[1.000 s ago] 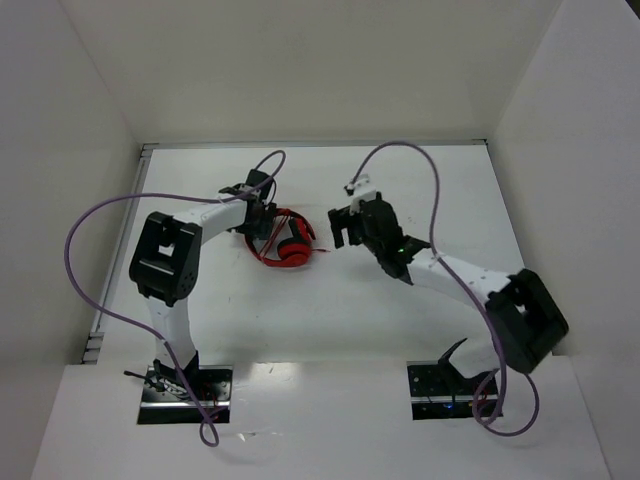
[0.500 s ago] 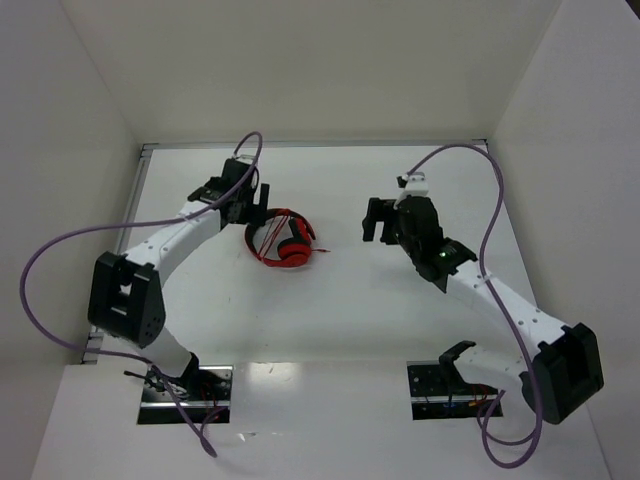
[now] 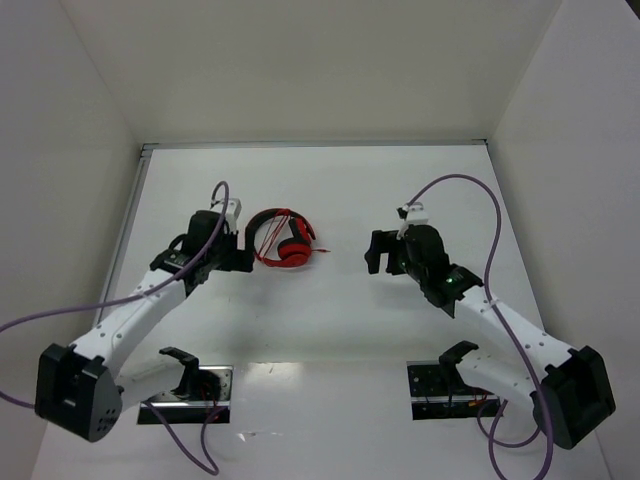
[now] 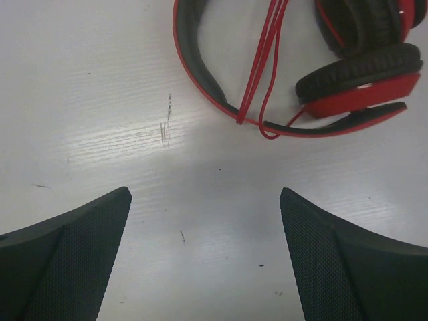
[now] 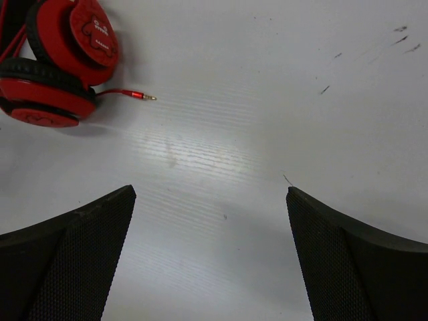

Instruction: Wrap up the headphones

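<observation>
The red headphones (image 3: 284, 241) lie folded on the white table, their thin red cable (image 4: 265, 60) looped over the headband (image 4: 197, 67). In the left wrist view an ear cup (image 4: 361, 77) lies at the upper right. In the right wrist view the ear cups (image 5: 57, 63) lie at the upper left, with the cable's plug (image 5: 137, 95) resting on the table beside them. My left gripper (image 3: 243, 252) is open and empty just left of the headphones; it also shows in its wrist view (image 4: 205, 192). My right gripper (image 3: 372, 252) is open and empty well to their right; it also shows in its wrist view (image 5: 210, 190).
White walls enclose the table (image 3: 330, 300) on the left, back and right. Thick purple robot cables (image 3: 470, 190) arch over both arms. The two arm bases (image 3: 185, 385) stand at the near edge.
My left gripper has risen and drawn back from the left edge of the headphones to their near left side. My right gripper has moved away to the right. The headphones have stayed in place.
</observation>
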`<state>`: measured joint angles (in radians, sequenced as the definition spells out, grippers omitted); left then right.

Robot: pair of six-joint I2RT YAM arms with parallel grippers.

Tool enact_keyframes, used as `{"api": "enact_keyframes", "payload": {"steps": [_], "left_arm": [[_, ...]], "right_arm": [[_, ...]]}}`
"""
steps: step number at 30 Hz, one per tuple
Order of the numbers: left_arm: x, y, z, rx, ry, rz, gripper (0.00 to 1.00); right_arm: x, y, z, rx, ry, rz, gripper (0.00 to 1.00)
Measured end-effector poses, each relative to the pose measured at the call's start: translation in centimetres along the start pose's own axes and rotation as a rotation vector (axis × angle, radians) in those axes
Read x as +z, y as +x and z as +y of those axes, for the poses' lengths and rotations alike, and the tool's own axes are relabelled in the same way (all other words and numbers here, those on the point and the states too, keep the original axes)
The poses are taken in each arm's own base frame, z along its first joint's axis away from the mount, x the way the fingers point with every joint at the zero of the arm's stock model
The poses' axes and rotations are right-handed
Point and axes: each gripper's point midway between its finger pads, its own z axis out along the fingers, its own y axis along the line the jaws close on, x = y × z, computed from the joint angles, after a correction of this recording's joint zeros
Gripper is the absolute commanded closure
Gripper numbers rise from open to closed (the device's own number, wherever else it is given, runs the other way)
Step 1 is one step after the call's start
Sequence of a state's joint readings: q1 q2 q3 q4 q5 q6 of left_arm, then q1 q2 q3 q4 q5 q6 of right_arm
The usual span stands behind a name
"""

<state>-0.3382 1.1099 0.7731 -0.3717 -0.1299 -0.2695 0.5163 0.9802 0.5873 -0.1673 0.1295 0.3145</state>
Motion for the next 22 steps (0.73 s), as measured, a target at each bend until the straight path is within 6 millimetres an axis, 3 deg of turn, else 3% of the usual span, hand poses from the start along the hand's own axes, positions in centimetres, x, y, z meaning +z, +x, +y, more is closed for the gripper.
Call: {"api": "enact_keyframes", "payload": {"steps": [9, 22], "left_arm": [[-3.1, 0.3, -0.1, -0.030, 0.050, -0.123, 0.00], [-2.5, 2.2, 0.3, -0.065, 0.039, -0.119, 0.00]], "right_arm": [[-0.7, -0.8, 0.3, 0.005, -0.022, -0.044, 0.00], [-1.0, -2.0, 0.6, -0.010, -0.042, -0.098, 0.00]]}}
